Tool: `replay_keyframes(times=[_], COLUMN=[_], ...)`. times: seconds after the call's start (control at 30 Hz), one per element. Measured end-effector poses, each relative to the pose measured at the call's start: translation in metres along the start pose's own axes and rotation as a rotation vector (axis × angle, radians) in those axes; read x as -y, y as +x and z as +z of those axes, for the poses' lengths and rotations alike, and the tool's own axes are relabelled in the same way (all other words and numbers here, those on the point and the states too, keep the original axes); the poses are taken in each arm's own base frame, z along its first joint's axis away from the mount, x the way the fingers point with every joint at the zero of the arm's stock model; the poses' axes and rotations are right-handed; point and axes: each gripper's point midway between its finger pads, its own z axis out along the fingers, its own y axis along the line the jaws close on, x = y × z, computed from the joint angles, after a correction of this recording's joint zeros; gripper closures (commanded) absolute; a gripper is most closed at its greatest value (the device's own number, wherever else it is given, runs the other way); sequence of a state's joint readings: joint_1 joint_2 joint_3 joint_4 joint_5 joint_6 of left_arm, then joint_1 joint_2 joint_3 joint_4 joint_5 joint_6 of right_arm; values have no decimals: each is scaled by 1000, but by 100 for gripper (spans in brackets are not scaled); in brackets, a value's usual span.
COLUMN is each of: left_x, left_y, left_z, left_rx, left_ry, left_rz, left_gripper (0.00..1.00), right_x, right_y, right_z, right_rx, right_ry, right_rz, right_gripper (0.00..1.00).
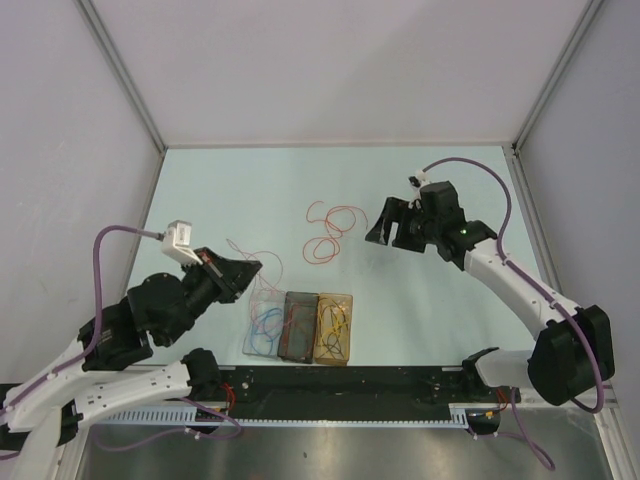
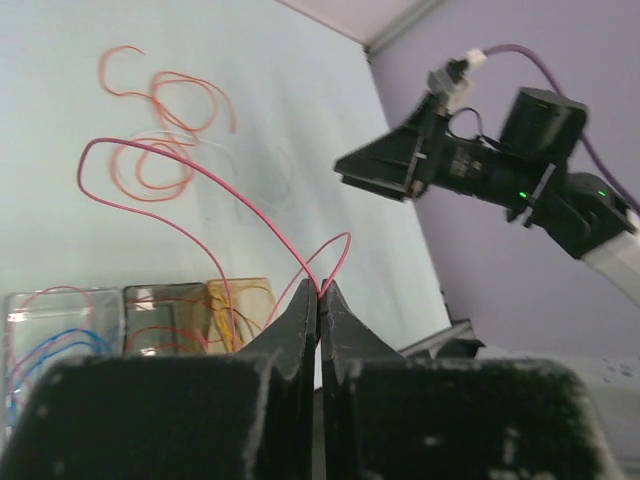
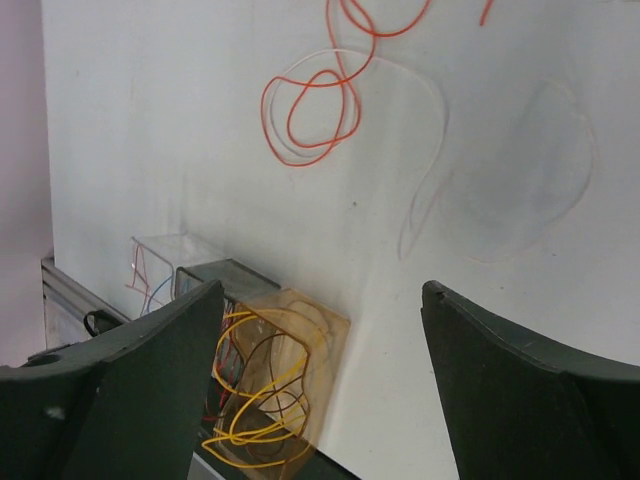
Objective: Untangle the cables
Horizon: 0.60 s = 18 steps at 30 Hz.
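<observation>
Pinching a red cable [image 2: 200, 172] at their very tips, the left fingers [image 2: 300, 330] are pressed together and sit up over the table [image 1: 230, 190], close to a row of three small boxes at its near edge. The cable arcs away from the tips in a long loop and a smaller one; whether its far end rests on the table, cannot tell. Right fingers [image 3: 150, 380] spread wide, gripping nothing, hovering just beyond the orange loops [image 1: 322, 247]. Progress, by my reading: partway. Clear box [image 1: 250, 350] holds blue and reddish strands, dark box [image 1: 300, 295] something I cannot make out, amber box [image 1: 336, 295] yellow and brown coils; these look sorted. Left to do: the red cable wants a home, and the orange loops lie overlapped in at least two clusters on the open table, with a pale cable [image 3: 440, 115] looped by them; crossing or merely beside, cannot tell. View differences: the overhead view gives the layout of both arms, boxes and loops, but the pale cable is all but invisible there and the pinch too small to read. The left wrist view shows the pinch itself. The right wrist view alone shows the pale cable plainly, plus the yellow coils [image 3: 260, 425] through the amber wall.
</observation>
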State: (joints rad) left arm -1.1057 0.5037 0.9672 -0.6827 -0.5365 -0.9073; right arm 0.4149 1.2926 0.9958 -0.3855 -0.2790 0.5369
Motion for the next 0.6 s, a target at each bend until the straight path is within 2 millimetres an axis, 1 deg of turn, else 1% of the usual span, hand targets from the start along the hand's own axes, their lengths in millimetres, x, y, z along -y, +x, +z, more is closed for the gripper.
replay_keyframes(times=[0.13, 0.33, 0.4, 0.47, 0.5, 0.6], left_x=[-21, -49, -58, -69, -73, -91], left_y=[-6, -7, -8, -8, -8, -9], left_z=[1, 7, 10, 12, 13, 15], left_rx=[44, 71, 70, 65, 62, 54], left_ry=[-96, -244, -296, -355, -379, -471], left_rz=[31, 107, 138, 167, 181, 217], left_gripper=[100, 100, 100, 100, 100, 100], right_x=[-22, -66, -82, -90, -93, -99], right_y=[9, 18, 20, 22, 24, 32], right_z=[0, -11, -14, -15, -15, -12], right_rx=[-23, -25, -22, -24, -28, -49], right_ry=[-47, -150, -184, -204, -211, -220], right_rz=[-50, -125, -146, -156, -158, -163], right_gripper=[15, 19, 24, 27, 31, 37])
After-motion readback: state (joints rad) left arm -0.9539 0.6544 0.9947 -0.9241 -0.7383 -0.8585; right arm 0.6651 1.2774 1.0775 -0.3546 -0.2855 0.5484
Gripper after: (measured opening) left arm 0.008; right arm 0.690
